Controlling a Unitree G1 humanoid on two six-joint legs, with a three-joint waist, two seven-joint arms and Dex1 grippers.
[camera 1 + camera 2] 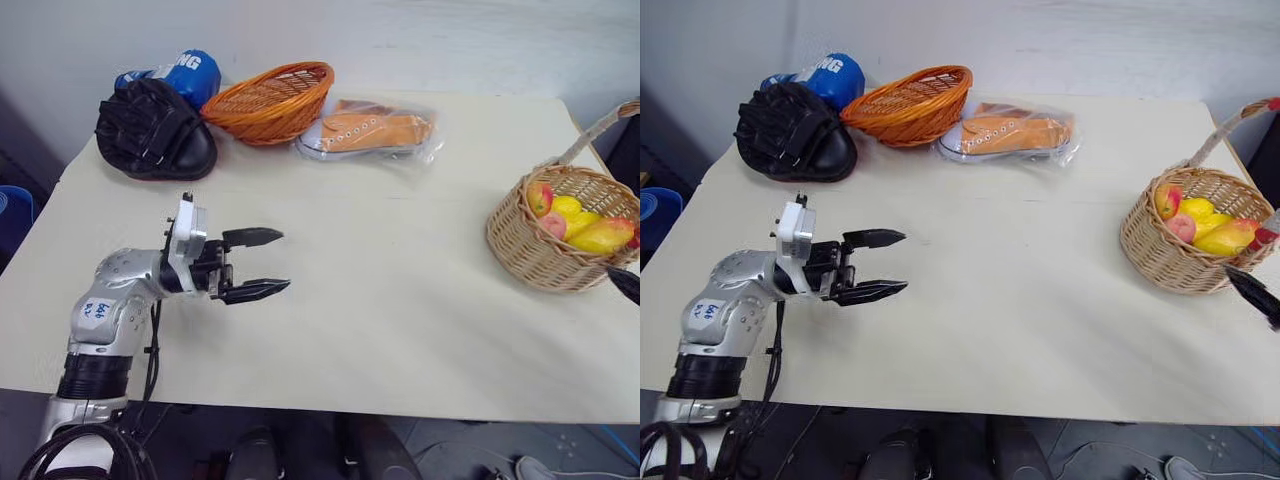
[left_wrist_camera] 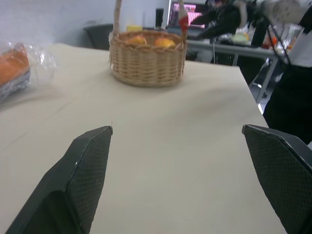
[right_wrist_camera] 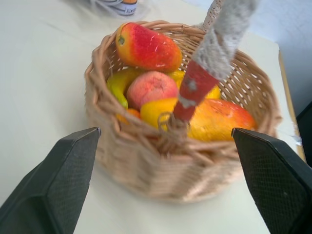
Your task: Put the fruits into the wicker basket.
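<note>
Fruits (image 3: 161,87) lay piled inside the wicker basket (image 1: 530,250), which stood near the right edge of the tabletop (image 1: 400,300): two mangoes, a pink peach and some yellow pieces could be made out among them. No loose fruit was visible on the tabletop, so the task looked to be at its end, with the last drop apparently done. The next move would call for little more than drawing the right arm clear of the handle (image 3: 214,53) without knocking the basket, and checking that nothing remained outside.

The right gripper (image 3: 165,161) sat just beside the basket's near wall, its fingers (image 3: 53,180) spread wide and empty, touching neither wicker nor fruit as far as could be seen. The left gripper (image 1: 258,265) hovered over bare tabletop well apart from the basket, pointing toward it, its fingers (image 2: 83,170) also wide apart and holding nothing.

At the far edge lay an orange basket (image 1: 270,100), a bagged shoe (image 1: 370,132), a black mitt (image 1: 155,130) and a blue glove (image 1: 185,72), none of them part of the job.
</note>
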